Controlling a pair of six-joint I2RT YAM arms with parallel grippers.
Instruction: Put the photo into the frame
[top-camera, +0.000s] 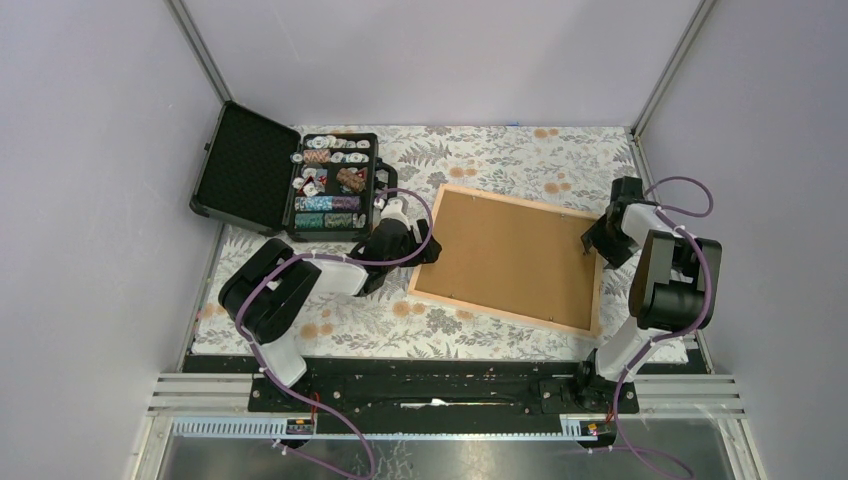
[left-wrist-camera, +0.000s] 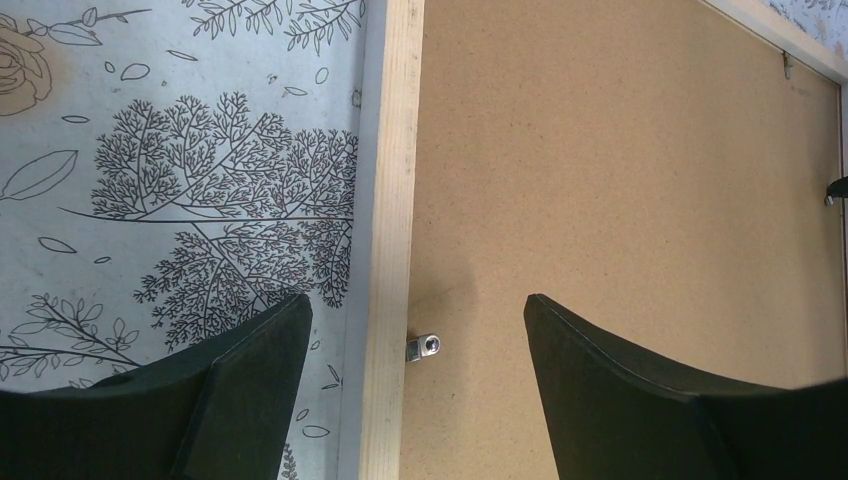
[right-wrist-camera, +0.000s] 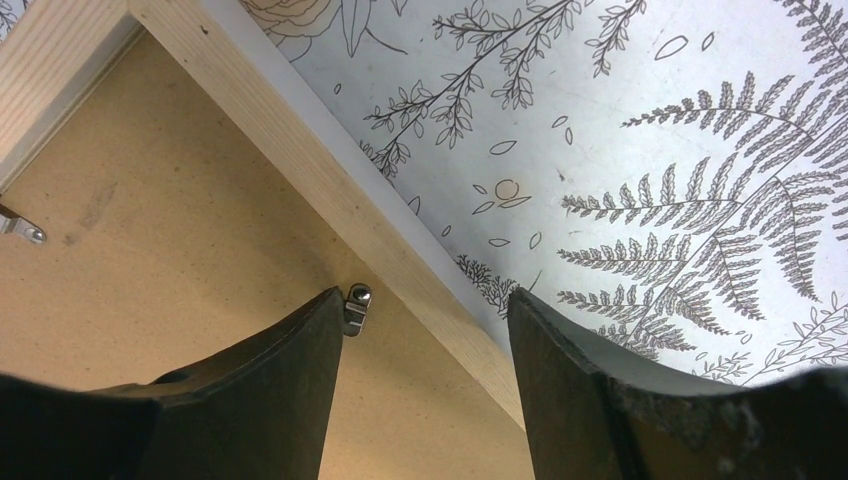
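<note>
The frame lies flat on the table, back side up, with the brown backing board set inside its light-wood rim. The photo is hidden. My left gripper is open and empty at the frame's left edge; in the left wrist view its jaws straddle the rim and a small metal tab over the board. My right gripper is open and empty at the frame's right edge; its jaws straddle the rim, one finger beside a metal tab.
An open black case of poker chips stands at the back left, just behind my left arm. A floral tablecloth covers the table. Walls close in on the left, right and back.
</note>
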